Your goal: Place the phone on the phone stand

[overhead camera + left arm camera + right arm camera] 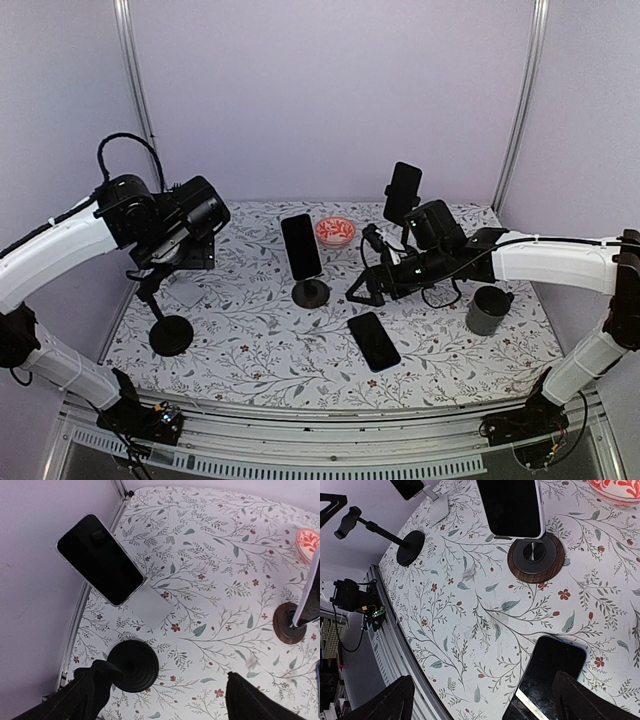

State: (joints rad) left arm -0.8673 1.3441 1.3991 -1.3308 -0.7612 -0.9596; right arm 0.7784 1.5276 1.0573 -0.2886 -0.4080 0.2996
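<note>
A black phone with a blue rim lies flat on the floral table, screen up; it also shows in the right wrist view. An empty black phone stand with a round base and thin stem stands at the front left, and shows in the left wrist view and the right wrist view. My right gripper is open above the table, its right finger over the phone's near end; in the top view it hovers just behind the phone. My left gripper is open and empty above the empty stand.
A phone on a wood-ringed round stand stands mid-table. Another phone leans on a white stand at the left wall. A third phone on a stand is at the back. A red bowl and a grey cup are nearby.
</note>
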